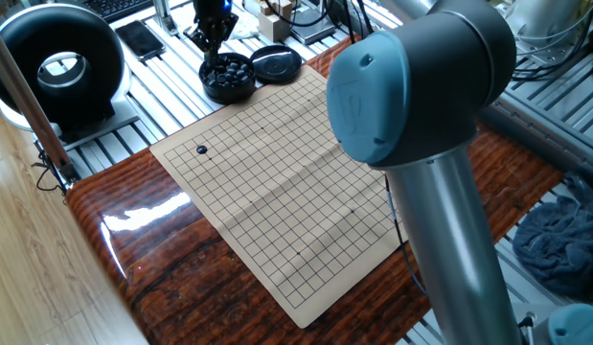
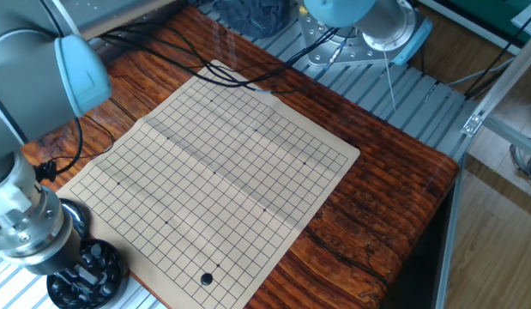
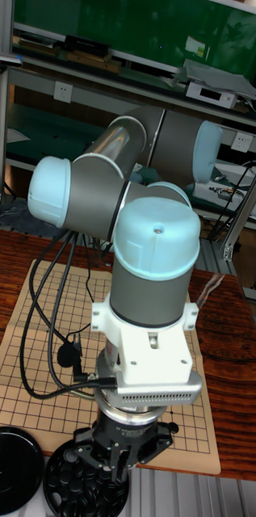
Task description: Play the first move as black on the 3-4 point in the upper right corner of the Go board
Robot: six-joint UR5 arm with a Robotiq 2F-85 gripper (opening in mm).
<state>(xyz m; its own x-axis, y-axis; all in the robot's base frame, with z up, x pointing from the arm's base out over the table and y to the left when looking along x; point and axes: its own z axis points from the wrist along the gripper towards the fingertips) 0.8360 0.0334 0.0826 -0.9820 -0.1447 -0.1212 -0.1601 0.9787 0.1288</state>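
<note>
Shiny red-brown wooden table (image 1: pixel 133 240) holds my flat tan paper Go board with thin black lines (image 1: pixel 277 182). One small round black stone (image 1: pixel 202 149) already sits on it, near a corner point, close to the bowl side in my other view. My dark two-finger gripper (image 1: pixel 212 34) hangs right above the round black bowl of black stones (image 1: pixel 228 77), I think because that is where stones get picked up. I cannot tell if its fingers are wide, narrow, or holding a stone. Beside the bowl lies its round black lid (image 1: pixel 276 63)
</note>
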